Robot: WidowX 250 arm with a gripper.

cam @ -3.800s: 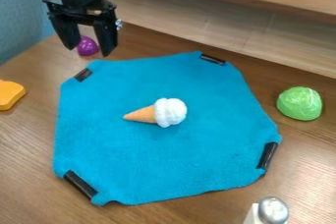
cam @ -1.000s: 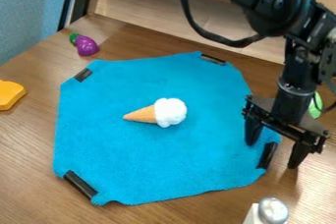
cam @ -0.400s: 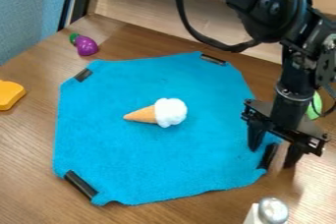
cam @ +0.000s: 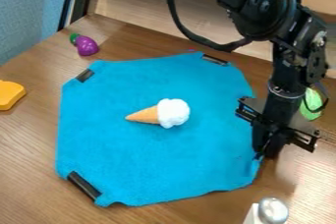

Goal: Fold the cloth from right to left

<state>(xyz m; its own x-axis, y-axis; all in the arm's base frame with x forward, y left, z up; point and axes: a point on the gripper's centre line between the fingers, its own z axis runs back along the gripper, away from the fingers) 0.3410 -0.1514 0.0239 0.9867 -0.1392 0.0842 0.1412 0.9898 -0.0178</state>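
My gripper (cam: 266, 153) is at the cloth's right corner, shut on the bunched blue edge there. The blue cloth (cam: 138, 164) lies otherwise flat on the wooden table, with black patches at its upper left, top right and lower left corners. Its right corner patch is hidden at the fingers. A toy ice cream cone (cam: 173, 113) rests on the middle of the cloth, its tip pointing left.
Behind the arm at the right sits a green toy (cam: 311, 106). A silver-topped shaker (cam: 272, 210) stands near the bottom right. Purple toy (cam: 87, 46) at upper left, yellow-orange piece (cam: 9, 94) at left edge. A wooden ledge (cam: 151, 19) runs along the back.
The arm went from the upper left to the cloth's right corner, where its fingers closed on the edge. Cloth and cone have shifted slightly right, and the right corner has gathered.
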